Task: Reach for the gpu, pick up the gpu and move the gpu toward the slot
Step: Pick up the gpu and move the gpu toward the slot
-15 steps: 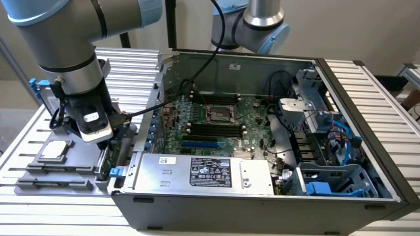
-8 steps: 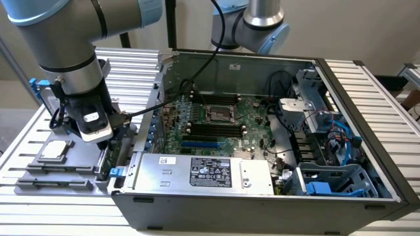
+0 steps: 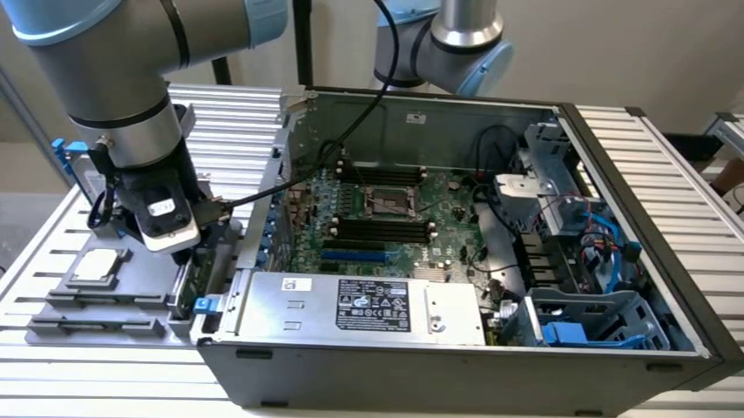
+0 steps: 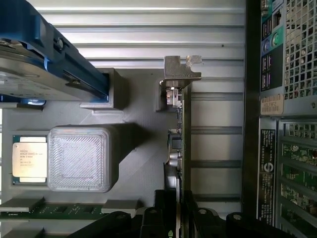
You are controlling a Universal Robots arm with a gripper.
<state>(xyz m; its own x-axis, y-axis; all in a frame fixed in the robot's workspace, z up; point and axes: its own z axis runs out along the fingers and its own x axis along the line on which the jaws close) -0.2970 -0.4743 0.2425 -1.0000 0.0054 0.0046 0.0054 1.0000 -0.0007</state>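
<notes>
Directly below the end effector point(image 4: 174, 210) stands the gpu point(image 4: 184, 124), edge-on.

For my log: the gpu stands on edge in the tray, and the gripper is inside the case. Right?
No. The exterior view shows the gripper outside the case, over the tray at the gpu. The gpu does stand on edge in the tray.

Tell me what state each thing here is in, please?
computer case, open, side panel off, insides exposed.
gpu, upright on edge in the grey tray.
hand, low over the gpu.
processor, lying flat in the tray.
hard drive, sitting in the tray.
</notes>
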